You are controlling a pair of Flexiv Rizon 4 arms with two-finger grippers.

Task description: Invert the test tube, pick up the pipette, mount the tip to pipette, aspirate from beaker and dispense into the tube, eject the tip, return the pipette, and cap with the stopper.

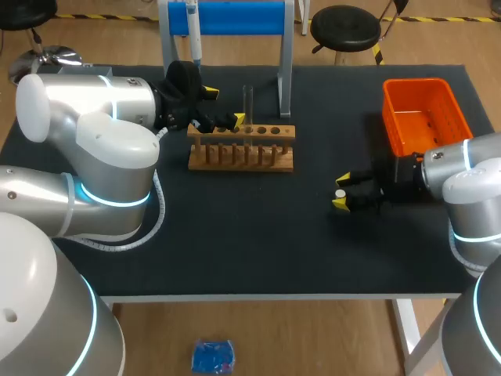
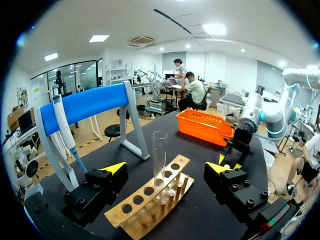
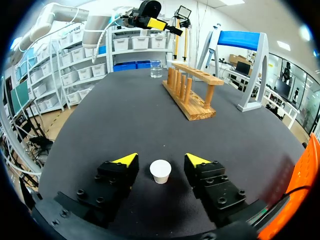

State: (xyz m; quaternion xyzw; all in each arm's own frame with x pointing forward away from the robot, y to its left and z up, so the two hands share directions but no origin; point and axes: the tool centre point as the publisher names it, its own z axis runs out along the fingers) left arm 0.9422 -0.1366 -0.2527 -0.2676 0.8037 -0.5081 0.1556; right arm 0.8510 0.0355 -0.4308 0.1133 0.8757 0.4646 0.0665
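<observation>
A clear test tube (image 2: pixel 159 152) stands mouth up in the wooden rack (image 2: pixel 150 197), seen also in the head view as the tube (image 1: pixel 248 99) in the rack (image 1: pixel 241 147). My left gripper (image 2: pixel 165 168) is open at the rack's left end, the tube ahead between its fingers with wide gaps on both sides. The pipette (image 2: pixel 63 125) hangs on the blue stand (image 2: pixel 85 105). A small white stopper (image 3: pixel 160 171) lies on the mat between the fingers of my right gripper (image 3: pixel 161 160), open with a gap on each side. A beaker (image 3: pixel 156 69) stands beyond the rack's far end.
An orange bin (image 1: pixel 423 113) sits at the back right, just behind my right gripper (image 1: pixel 341 192). The blue stand (image 1: pixel 227 17) rises behind the rack. The black mat (image 1: pixel 250 235) covers the table.
</observation>
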